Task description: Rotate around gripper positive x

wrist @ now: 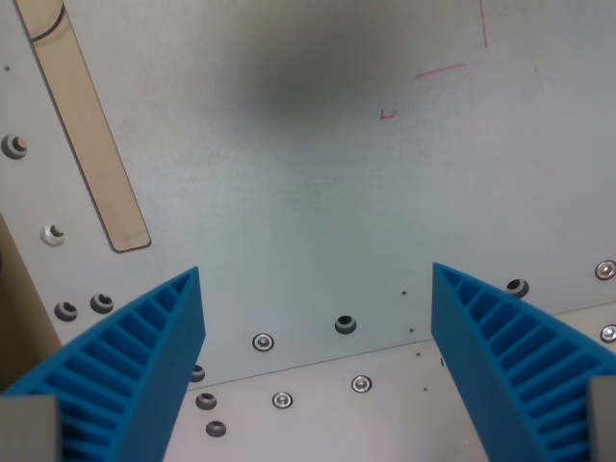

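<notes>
My gripper [316, 274] is open and empty. Its two blue ribbed fingers show at the bottom of the wrist view, the left finger [144, 356] and the right finger [510, 356], far apart. Between and beyond them lies a grey metal table plate [308, 192]. Nothing is held between the fingers. A soft dark shadow lies on the plate near the top middle.
A tan strip [87, 135] runs slantwise on the plate at the wrist view's left. Several screws and holes [345, 324] dot the plate near a seam [318, 361] at the bottom. Faint red pen marks [441, 69] sit at the top right.
</notes>
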